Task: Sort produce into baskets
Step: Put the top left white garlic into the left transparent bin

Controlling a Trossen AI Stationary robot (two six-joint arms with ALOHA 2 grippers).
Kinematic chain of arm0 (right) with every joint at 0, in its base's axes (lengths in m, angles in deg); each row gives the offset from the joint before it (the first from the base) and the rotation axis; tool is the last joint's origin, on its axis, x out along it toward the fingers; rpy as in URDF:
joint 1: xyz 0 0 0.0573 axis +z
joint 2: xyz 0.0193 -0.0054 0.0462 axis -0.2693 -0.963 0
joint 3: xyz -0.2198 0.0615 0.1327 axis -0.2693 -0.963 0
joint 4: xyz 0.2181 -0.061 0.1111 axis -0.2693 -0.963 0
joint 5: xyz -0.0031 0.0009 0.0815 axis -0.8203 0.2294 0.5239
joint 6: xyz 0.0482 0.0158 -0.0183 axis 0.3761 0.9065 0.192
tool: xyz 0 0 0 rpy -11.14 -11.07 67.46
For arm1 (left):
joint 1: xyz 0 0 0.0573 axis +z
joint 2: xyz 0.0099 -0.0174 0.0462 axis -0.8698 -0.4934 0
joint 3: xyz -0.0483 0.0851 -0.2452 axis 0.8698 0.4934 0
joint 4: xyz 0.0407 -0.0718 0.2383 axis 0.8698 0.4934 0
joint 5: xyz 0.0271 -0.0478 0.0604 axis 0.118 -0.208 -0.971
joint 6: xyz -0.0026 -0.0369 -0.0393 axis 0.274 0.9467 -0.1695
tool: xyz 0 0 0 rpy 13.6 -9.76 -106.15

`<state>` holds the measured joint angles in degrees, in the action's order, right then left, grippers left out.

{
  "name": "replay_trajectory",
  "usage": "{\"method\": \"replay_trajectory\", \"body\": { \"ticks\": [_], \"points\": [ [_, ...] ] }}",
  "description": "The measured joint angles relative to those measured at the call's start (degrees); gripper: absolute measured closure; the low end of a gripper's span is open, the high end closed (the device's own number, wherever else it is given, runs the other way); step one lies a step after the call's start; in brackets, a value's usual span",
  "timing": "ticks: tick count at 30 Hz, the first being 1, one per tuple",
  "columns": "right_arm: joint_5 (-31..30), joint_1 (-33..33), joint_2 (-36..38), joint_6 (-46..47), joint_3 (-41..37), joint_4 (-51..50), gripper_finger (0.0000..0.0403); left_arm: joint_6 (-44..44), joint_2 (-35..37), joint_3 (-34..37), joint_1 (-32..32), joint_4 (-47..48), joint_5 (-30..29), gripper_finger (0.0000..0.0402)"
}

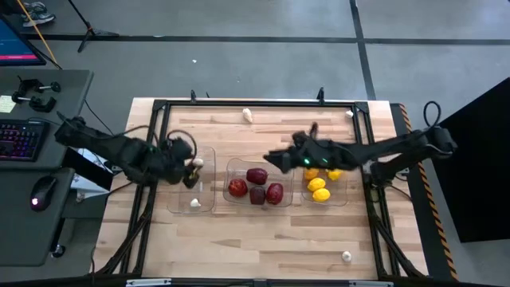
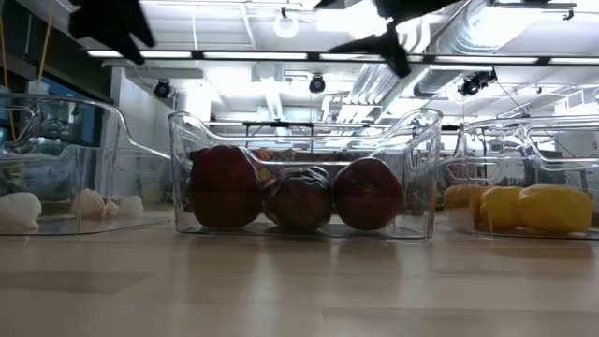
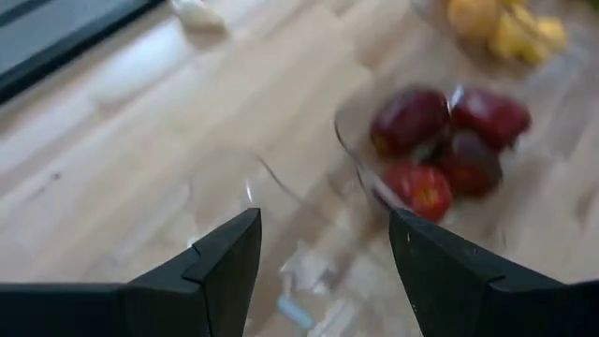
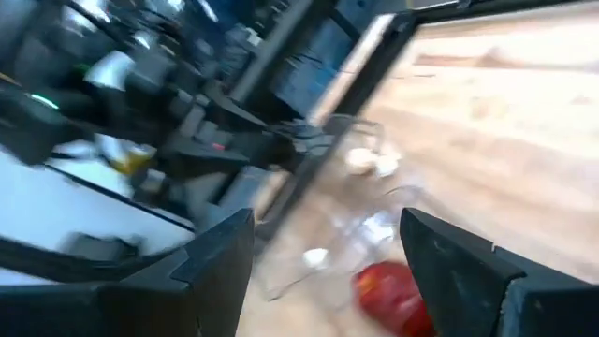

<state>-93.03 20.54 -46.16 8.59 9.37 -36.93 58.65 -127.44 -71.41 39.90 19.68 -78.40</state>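
Before you, red fruit (image 2: 298,195) fills the middle bin (image 2: 423,140); your left pincer (image 1: 191,171) and right pincer (image 1: 275,158) both stand open, empty.

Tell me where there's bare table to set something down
Free: the wooden table strip in front of the three clear plastic bins, up to a loose white garlic piece. Crowded: the bin row, with both grippers, left and right, above it.

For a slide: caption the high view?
Left gripper open over the garlic bin, right gripper open above the red-fruit bin; lemons sorted.
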Motion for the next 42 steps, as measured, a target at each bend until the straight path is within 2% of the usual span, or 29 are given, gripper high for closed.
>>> {"method": "replay_trajectory", "body": {
  "ticks": [6,9,12,16,20,28,30,33,37,42],
  "points": [
    [6.6,-11.4,-11.9,-13.5,15.4,-14.0,0.0144,-8.0,1.1,0.0,13.4,-8.2,0.3,0.0179],
    [11.5,-17.5,-19.4,-20.8,22.5,-18.2,0.0144,-9.8,1.0,0.0,20.1,-14.0,1.7,0.0179],
    [14.7,-22.9,-27.4,-24.2,30.1,-23.3,0.0144,-9.8,1.0,0.0,26.2,-20.9,3.3,0.0179],
    [15.2,-28.1,-38.3,-27.4,41.3,-31.3,0.0144,-8.5,1.0,0.0,31.7,-28.9,3.4,0.0179],
    [15.1,-30.7,-48.3,-30.2,54.0,-39.9,0.0144,-7.5,1.0,0.0,34.5,-33.5,4.3,0.0179],
    [13.9,-32.4,-65.3,-28.3,76.9,-55.7,0.0144,-8.8,1.0,0.0,38.2,-34.4,6.9,0.0179],
    [9.0,-32.0,-68.5,-27.9,82.2,-61.5,0.0144,-9.5,1.0,0.0,38.7,-34.4,7.9,0.0179],
    [6.8,-31.9,-68.9,-26.9,81.1,-58.6,0.0144,-10.8,1.0,0.0,39.0,-34.4,8.4,0.0179],
    [4.8,-31.9,-68.7,-25.6,80.4,-60.7,0.0144,-12.3,1.1,0.0,39.3,-34.5,10.9,0.0179],
    [7.9,-32.9,-69.6,-26.7,80.3,-60.0,0.0144,-16.5,1.1,0.0,39.3,-34.6,13.2,0.0179]
  ]
}}
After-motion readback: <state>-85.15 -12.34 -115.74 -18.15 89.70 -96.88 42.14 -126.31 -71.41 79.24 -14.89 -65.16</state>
